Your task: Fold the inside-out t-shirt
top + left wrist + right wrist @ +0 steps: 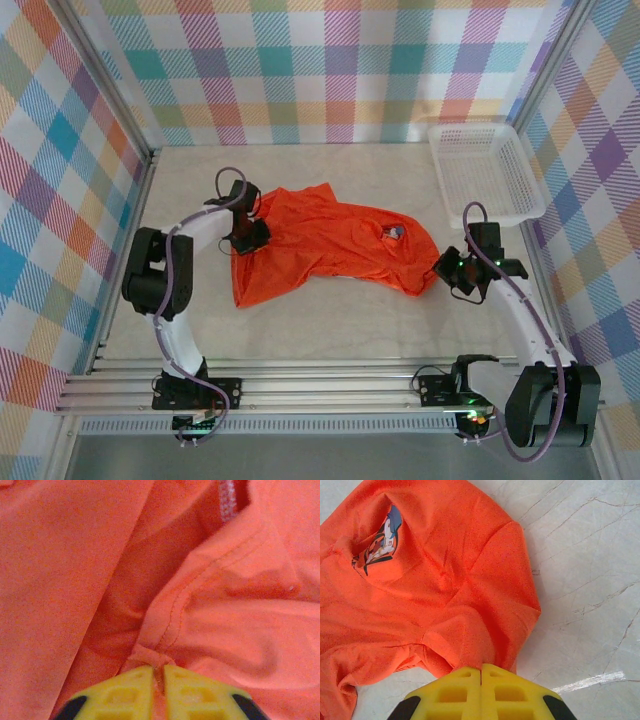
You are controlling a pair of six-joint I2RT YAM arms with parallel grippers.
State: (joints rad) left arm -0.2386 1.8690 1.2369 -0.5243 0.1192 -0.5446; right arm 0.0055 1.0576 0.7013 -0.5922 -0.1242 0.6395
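One shirt (320, 245), one basket (485, 170), two arms, two grippers.

The orange shirt lies crumpled at the middle of the table (340, 320), stretched from centre-left to centre-right of the top view. A small coloured print (393, 232) shows near its right end. The white basket sits in the upper right corner, apart from the shirt.

The left arm (160, 280) rises from the lower left, bends at an elbow by the left edge and arcs right. The left gripper (248, 238) rests on the shirt's left part. In the left wrist view its yellow fingers (125, 695) are nearly together with a thin fold of shirt (240, 610) pinched between them.

The right arm (530, 320) reaches from the lower right up and left, and the right gripper (447, 268) touches the shirt's right end. In the right wrist view the right gripper (481, 669) is pressed closed at bottom centre. The shirt (445, 580) draws down to the tips and seems caught there. The print (380, 540) is at upper left, with bare table (590, 580) to the right.
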